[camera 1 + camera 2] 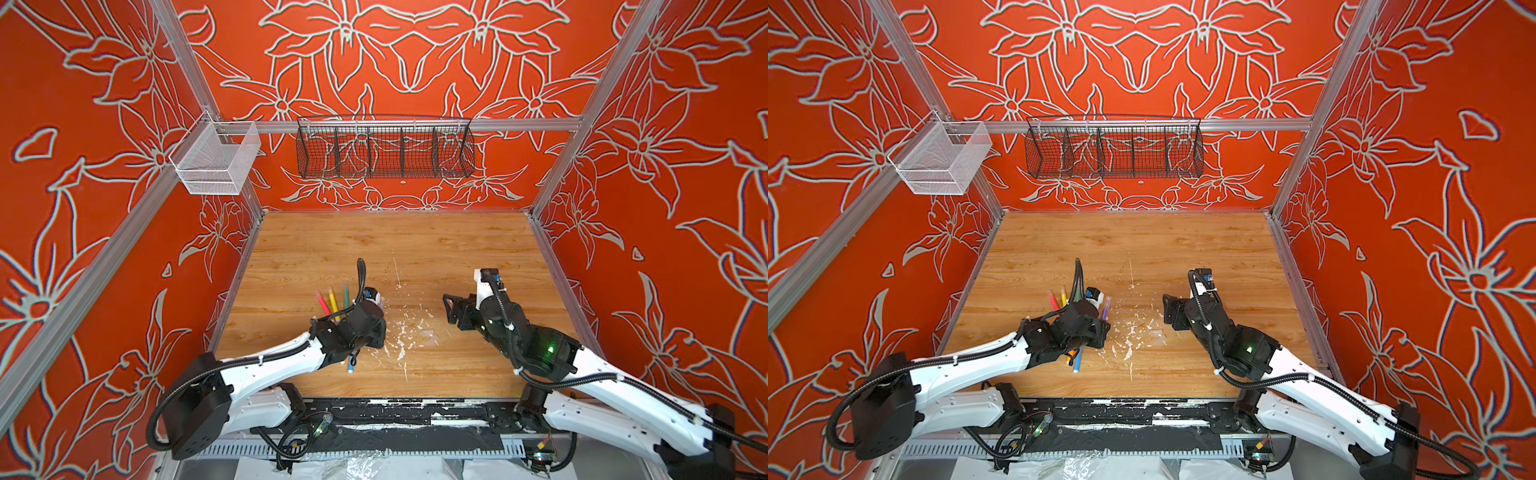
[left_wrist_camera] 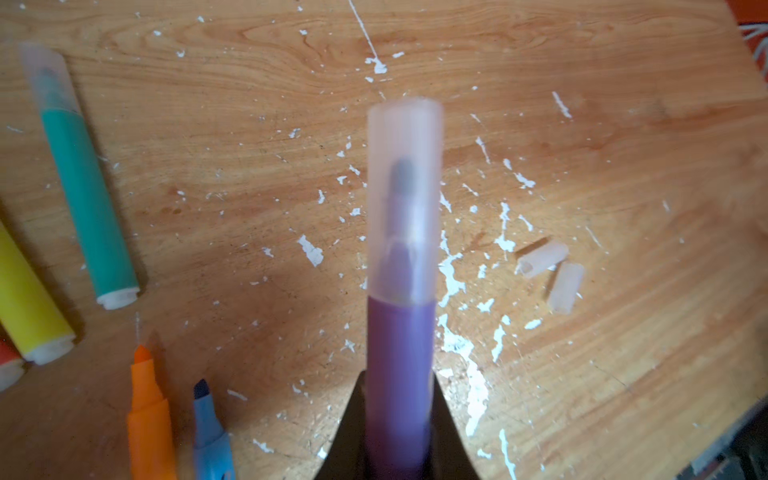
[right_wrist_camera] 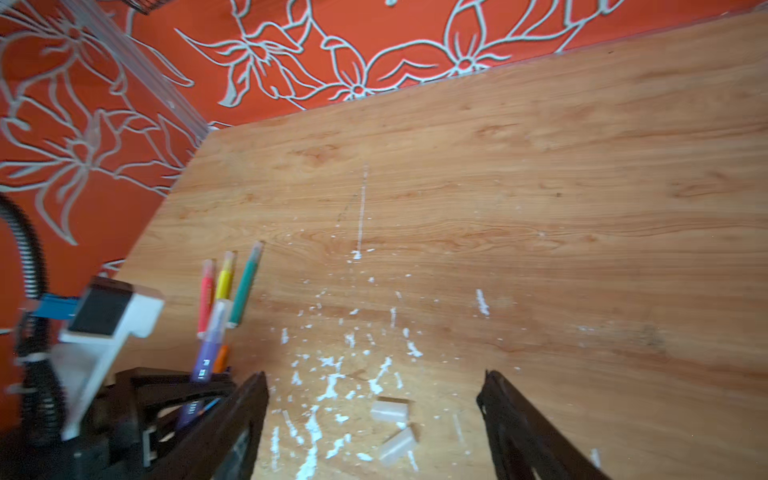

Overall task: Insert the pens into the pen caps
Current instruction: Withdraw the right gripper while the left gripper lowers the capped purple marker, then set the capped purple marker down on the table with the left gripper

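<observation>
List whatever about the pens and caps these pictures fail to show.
- Orange pen and blue pen: barrels cut off by the left wrist view's edge; the left arm covers most of them in both top views.
- Loose caps: hard to tell from white flecks in both top views.

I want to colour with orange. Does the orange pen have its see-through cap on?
No, the orange pen shows a bare pointed tip with nothing over it.
</observation>
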Controlling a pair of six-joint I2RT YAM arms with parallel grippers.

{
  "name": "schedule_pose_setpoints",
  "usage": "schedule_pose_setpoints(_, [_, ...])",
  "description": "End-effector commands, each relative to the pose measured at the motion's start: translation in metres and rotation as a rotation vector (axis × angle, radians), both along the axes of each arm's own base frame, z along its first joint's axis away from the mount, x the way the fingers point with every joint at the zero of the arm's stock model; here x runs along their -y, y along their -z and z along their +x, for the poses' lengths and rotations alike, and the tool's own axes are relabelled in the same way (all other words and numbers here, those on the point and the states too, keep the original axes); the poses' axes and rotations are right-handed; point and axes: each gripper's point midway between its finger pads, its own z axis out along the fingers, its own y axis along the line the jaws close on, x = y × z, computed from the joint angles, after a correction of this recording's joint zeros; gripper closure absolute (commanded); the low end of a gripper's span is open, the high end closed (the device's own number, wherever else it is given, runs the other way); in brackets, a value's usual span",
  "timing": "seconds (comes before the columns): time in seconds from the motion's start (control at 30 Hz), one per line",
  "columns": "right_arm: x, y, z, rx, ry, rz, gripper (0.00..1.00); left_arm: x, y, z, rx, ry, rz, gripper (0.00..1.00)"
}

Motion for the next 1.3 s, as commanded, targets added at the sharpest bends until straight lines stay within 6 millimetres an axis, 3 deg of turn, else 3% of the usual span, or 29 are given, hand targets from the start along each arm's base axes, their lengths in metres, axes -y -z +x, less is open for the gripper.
schedule_pose_setpoints(0.0, [0.035, 0.019, 0.007, 0.008, 0.095, -0.162, 0.13, -0.008, 0.002, 0.011, -0.016, -0.076, 0.068, 1.00])
schedule_pose_setpoints(0.3, [0.083, 0.070, 0.045, -0.081, 0.258, -0.244, 0.10, -0.005, 0.026, 0.028, -0.087, -0.109, 0.211, 1.00])
schedule_pose_setpoints(0.5, [0.117, 0.085, 0.059, -0.129, 0.379, -0.351, 0.12, -0.018, 0.049, 0.048, -0.175, -0.180, 0.277, 1.00])
schedule_pose_setpoints(0.63, [0.116, 0.092, 0.064, -0.128, 0.376, -0.334, 0.12, -0.031, 0.059, 0.054, -0.206, -0.223, 0.343, 1.00])
schedule_pose_setpoints(0.87, [0.117, 0.100, 0.070, -0.154, 0.392, -0.353, 0.14, -0.036, 0.066, 0.059, -0.224, -0.235, 0.413, 1.00])
schedule_pose_setpoints(1.27, [0.115, 0.100, 0.067, -0.142, 0.378, -0.333, 0.14, -0.032, 0.054, 0.065, -0.209, -0.221, 0.404, 0.74])
